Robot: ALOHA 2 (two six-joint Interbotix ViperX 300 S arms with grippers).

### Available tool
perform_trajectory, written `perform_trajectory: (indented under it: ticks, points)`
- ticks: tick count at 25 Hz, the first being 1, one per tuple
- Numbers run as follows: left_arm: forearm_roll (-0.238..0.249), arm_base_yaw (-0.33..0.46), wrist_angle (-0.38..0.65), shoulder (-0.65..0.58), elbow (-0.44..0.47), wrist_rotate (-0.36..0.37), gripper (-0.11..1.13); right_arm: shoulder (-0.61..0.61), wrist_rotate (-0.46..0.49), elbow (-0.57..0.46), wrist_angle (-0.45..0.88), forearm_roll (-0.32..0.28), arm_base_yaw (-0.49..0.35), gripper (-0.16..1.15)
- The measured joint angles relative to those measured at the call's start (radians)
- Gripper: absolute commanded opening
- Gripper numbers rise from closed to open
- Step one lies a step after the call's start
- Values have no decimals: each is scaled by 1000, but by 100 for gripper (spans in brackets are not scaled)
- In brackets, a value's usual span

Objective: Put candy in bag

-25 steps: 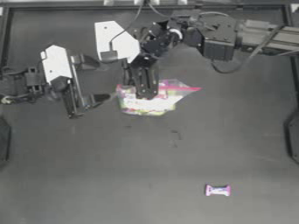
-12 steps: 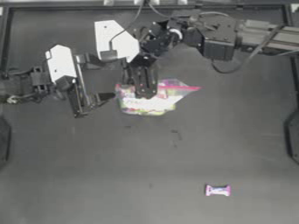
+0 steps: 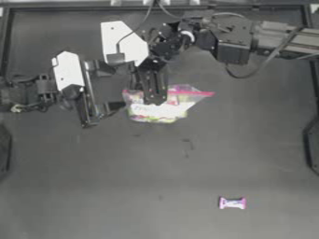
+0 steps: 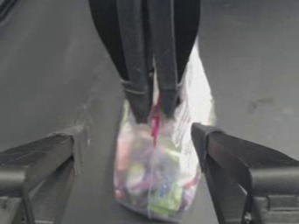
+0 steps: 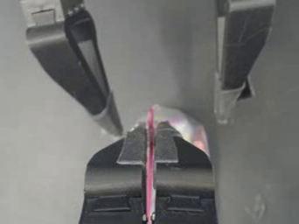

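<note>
The bag (image 3: 168, 106), a clear pouch with a pink seal strip and yellow, green and white contents, lies at the table's upper middle. My right gripper (image 3: 154, 95) reaches in from the upper right and is shut on the pink strip; in the right wrist view my right gripper (image 5: 150, 131) pinches that strip (image 5: 150, 117). My left gripper (image 3: 101, 113) is open just left of the bag. In the left wrist view my left gripper (image 4: 137, 135) stands with one jaw on either side of the bag (image 4: 153, 183). The candy (image 3: 232, 202), white with pink ends, lies alone at the lower right.
The right arm's body and cables (image 3: 233, 44) cross the upper right of the table. Dark table surface (image 3: 124, 186) stretches between the bag and the candy.
My left gripper has moved right, closer to the bag's left side. The right gripper, the bag and the candy stay where they were.
</note>
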Motion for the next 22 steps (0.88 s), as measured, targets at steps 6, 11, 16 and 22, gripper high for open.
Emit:
perform_trajectory:
  ticks: [6,11,16,22]
  points:
    - [0,-3,-17,14,-6,0,99,0,0,0,2,2,0,6]
    - [0,-5,-18,14,-6,0,89,0,0,0,0,2,0,6]
    - [0,-5,-18,14,-6,0,79,0,0,5,0,2,0,6]
    - [-2,-6,-15,14,-6,0,77,0,0,5,0,2,0,6]
